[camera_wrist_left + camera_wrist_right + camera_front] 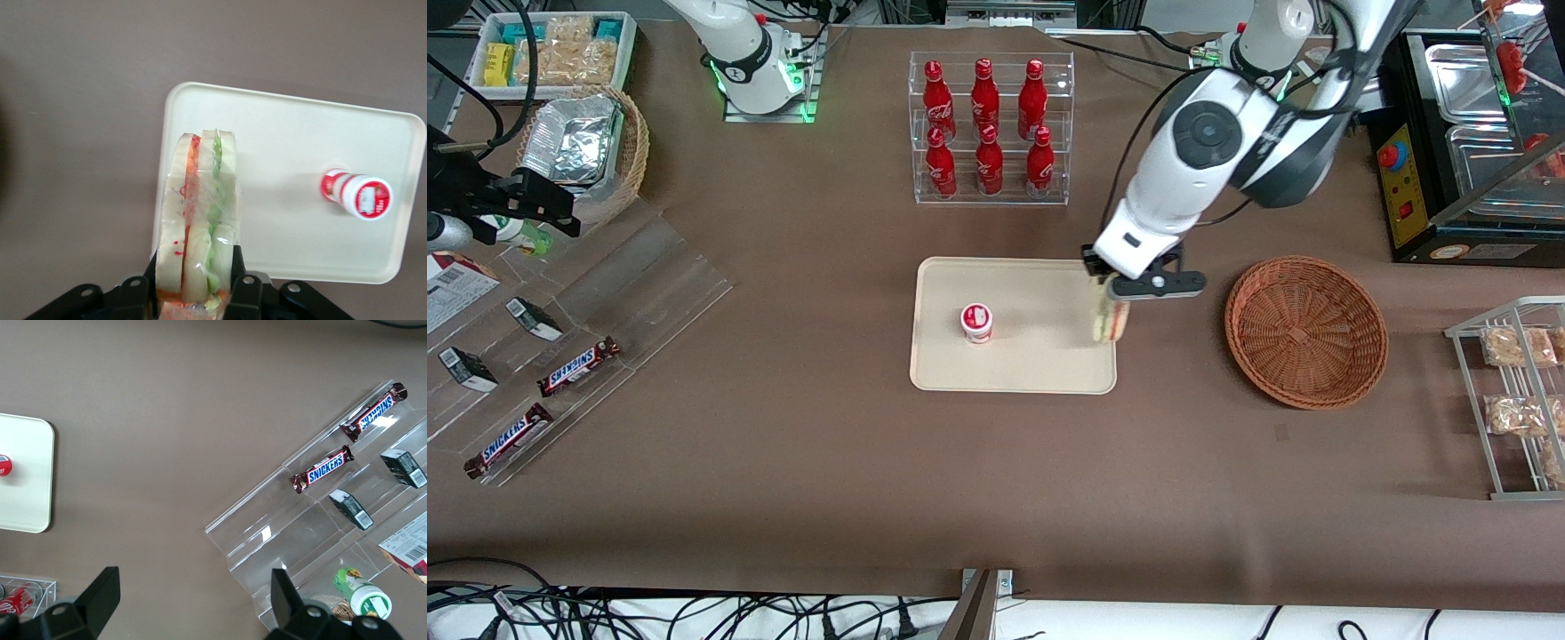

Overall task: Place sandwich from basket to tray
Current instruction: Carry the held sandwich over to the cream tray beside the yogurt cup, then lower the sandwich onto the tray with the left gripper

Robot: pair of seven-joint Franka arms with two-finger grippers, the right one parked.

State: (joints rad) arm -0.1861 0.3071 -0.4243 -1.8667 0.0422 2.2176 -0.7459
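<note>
Six red bottles [985, 124] stand in the rack, two Snickers bars [578, 366] lie on the clear shelf, plus one sandwich [1110, 322], one cup [976, 323], one tray [1040, 373], one wicker basket [1305, 331].

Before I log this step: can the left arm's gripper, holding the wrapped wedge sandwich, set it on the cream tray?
Probably yes. The gripper holds the sandwich over the tray; the red-and-white cup stands apart.

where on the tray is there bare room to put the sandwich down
The end effector holds the sandwich above the tray edge nearest the basket. Bare tray runs from there to the small cup, the only thing on it.
</note>
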